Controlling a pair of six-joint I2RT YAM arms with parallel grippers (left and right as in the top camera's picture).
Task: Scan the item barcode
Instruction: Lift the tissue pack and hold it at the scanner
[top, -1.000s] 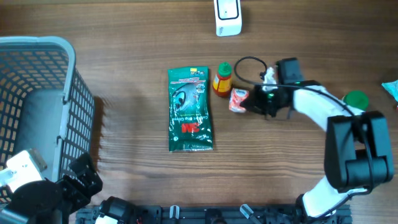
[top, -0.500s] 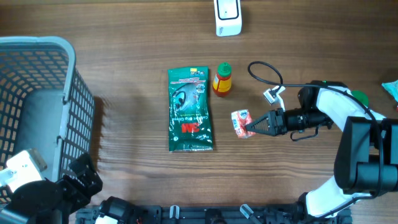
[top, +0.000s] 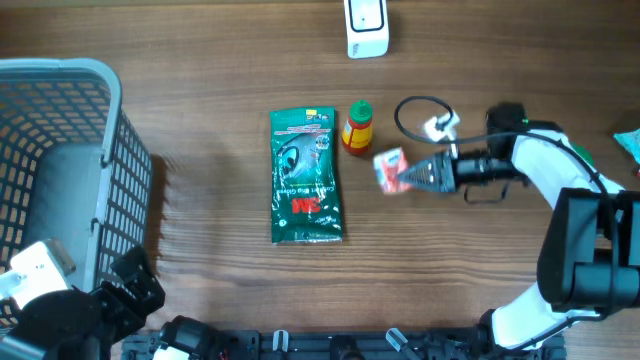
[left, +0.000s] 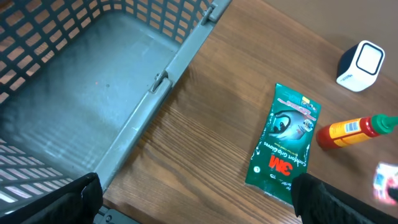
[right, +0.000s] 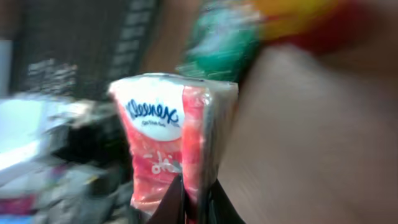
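Observation:
My right gripper (top: 412, 176) is shut on a red and white Kleenex tissue pack (top: 389, 170), held off the table just right of the orange bottle (top: 357, 127). The right wrist view shows the pack (right: 166, 140) upright and sharp against a blurred background, pinched at its lower edge between the black fingertips of the right gripper (right: 193, 208). The white scanner (top: 366, 27) stands at the far edge, well away from the pack. No barcode shows on the pack. My left gripper (left: 199, 208) stays wide open and holds nothing, high beside the basket; in its wrist view one of its fingers (left: 326, 199) overlaps the green packet's corner.
A green 3M packet (top: 305, 176) lies flat mid-table, left of the bottle. A grey wire basket (top: 60, 150) fills the left side. A black cable loop (top: 415, 112) lies behind my right wrist. A teal wrapper (top: 628, 143) sits at the right edge.
My right gripper lifted the tissue pack from beside the bottle, swung it toward the front, then carried it back toward the far side. The left arm has not moved.

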